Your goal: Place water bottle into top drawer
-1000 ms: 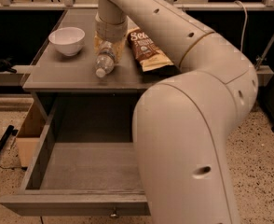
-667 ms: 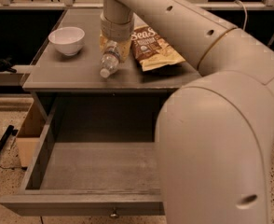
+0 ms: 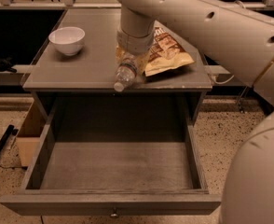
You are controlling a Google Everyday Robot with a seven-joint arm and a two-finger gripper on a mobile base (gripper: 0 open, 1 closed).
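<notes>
One water bottle [image 3: 126, 73] hangs tilted, cap nearward, over the table's [image 3: 81, 73] near edge, above the open top drawer [image 3: 113, 167]. I see my gripper [image 3: 127, 58] clamped on its far end. A chip bag [image 3: 167, 55] lies just right, a bowl [image 3: 67, 40] left.

Dim warm light is shining down
The gripper [image 3: 130, 56] over the table [image 3: 88, 71] is glowing pale, the top drawer [image 3: 118, 167] is sitting in shadow

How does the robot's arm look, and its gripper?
The arm is off-white: thick smooth tubes with small dark round holes, ending in a ringed collar. The gripper, beneath that collar at the bottle over the tabletop, is mostly hidden.
</notes>
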